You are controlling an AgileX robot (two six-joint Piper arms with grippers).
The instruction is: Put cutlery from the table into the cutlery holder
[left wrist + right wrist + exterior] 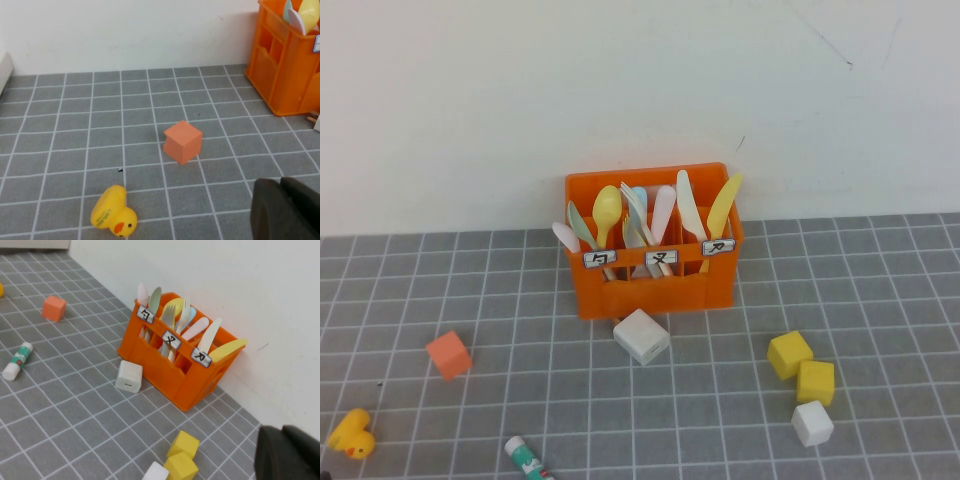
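The orange cutlery holder (655, 290) stands on the grey gridded table (520, 300) against the white wall. Several pastel cutlery pieces stand upright in its compartments, among them a yellow spoon (608, 208), a white fork (638, 215) and a yellow knife (724, 205). All the cutlery I see is inside the holder (175, 372). My left gripper (280, 182) is shut and empty, above the table, apart from the small orange cube (182, 141). My right gripper (281, 430) is shut and empty, out at the front right. Neither gripper shows in the high view.
A white block (642, 336) lies just in front of the holder. Two yellow cubes (790, 354) and a white cube (812, 423) sit at the front right. At the front left are the orange cube (449, 354), a yellow duck (352, 434) and a green-and-white tube (528, 460).
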